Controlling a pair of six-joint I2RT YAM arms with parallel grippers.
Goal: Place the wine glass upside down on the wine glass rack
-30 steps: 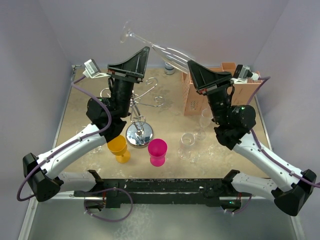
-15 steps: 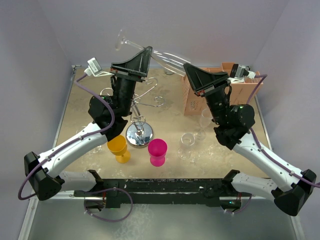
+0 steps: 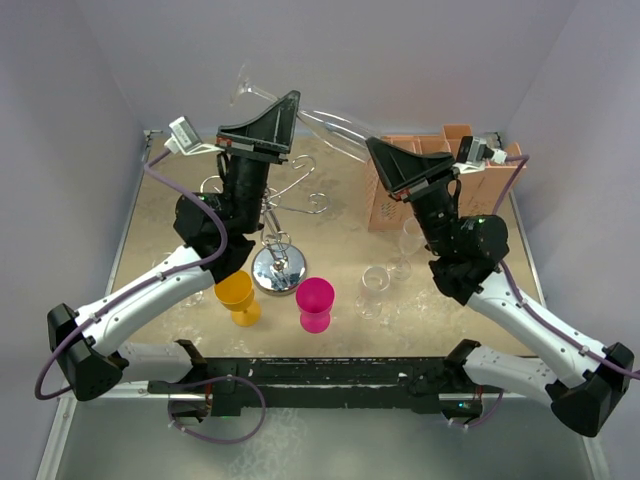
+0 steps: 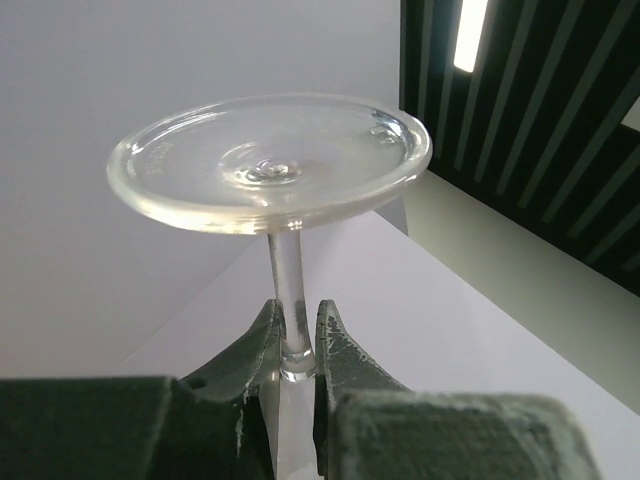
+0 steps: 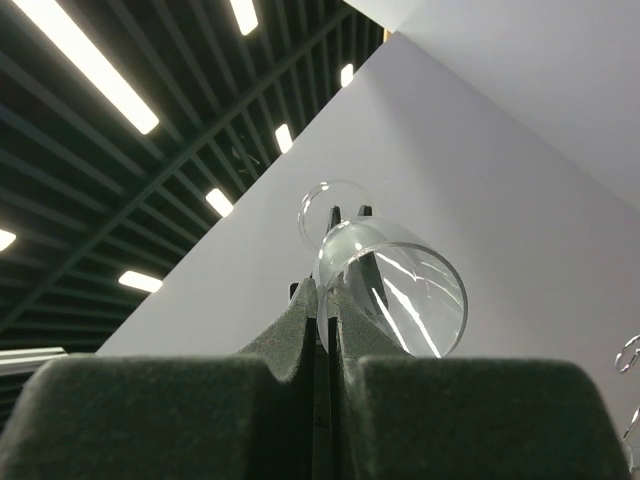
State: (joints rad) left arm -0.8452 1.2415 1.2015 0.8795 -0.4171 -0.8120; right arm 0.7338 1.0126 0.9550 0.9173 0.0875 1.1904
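Handing over: glass (image 3: pixel 335 124) now gripped at both ends, high above the table.

Left gripper (image 3: pixel 294 98), a second ago just short of the stem, has closed in and now pinches the stem below the foot (wrist view confirms it: fingers (image 4: pixel 255 345) pressed on either side). That arm rears up steeply, wrist tipped toward the back wall. The rack (image 3: pixel 278 270) stands beneath it, well apart from the glass. The glass still slants, raised foot leftward. Right gripper (image 3: pixel 370 144) has sunk slightly; its jaws, nearly together, appear to pinch the bowl's rim wall, arm raised and leaning inward. Judgement: transfer is almost done, release and inversion outstanding.
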